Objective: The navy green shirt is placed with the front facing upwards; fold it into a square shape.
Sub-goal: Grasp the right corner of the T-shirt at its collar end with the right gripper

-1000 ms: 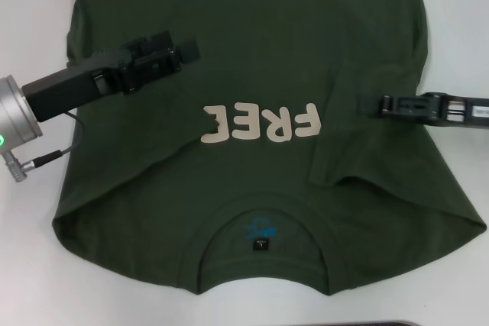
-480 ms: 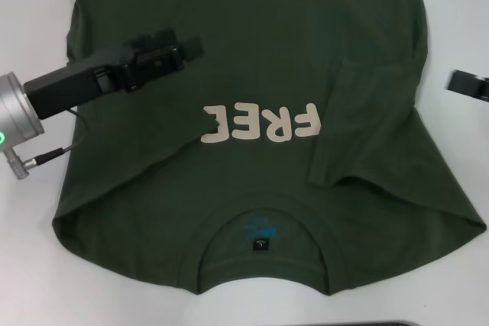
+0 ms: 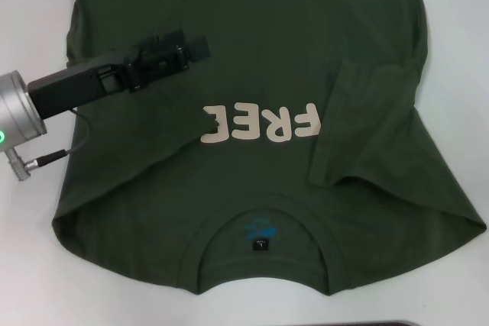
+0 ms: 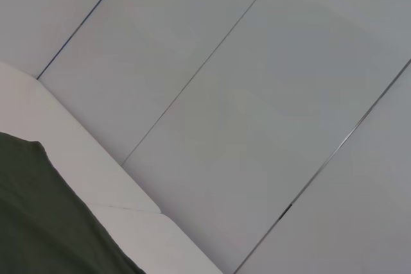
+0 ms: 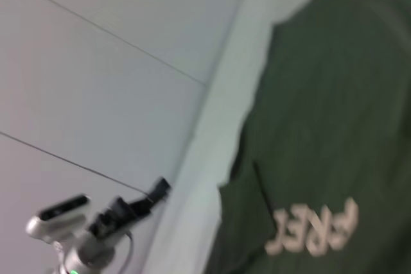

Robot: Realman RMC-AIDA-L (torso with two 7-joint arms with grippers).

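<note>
The white tabletop (image 3: pixel 30 280) shows only at the margins of the head view, and nearly all the rest of that view is covered by the largest thing in it, the dark olive-green cotton short-sleeved shirt (image 3: pixel 252 28). The shirt lies front up with its collar at six o'clock and its hem running off the frame at twelve. Both sleeves look already folded in over the body: one flap ends in a straight edge near four o'clock of the chest print, while the other makes a long diagonal crease toward eight o'clock.

Next in size is the left arm, a silver cylinder with a black forearm that reaches in from nine o'clock. Its black left gripper (image 3: pixel 195 46) hangs over the shirt at about eleven o'clock of the cream block letters "FREE" (image 3: pixel 260 123). Whether its fingers are spread or closed I cannot tell. The right gripper is out of the head view. Smallest is the black neck tag (image 3: pixel 260 245) inside the collar.

As I judge it, the risk lies in the next lengthwise fold. With only one gripper over the cloth, a pinch through a single layer would drag a sleeve flap open, and a lopsided lift would skew the hem and spoil the square.
</note>
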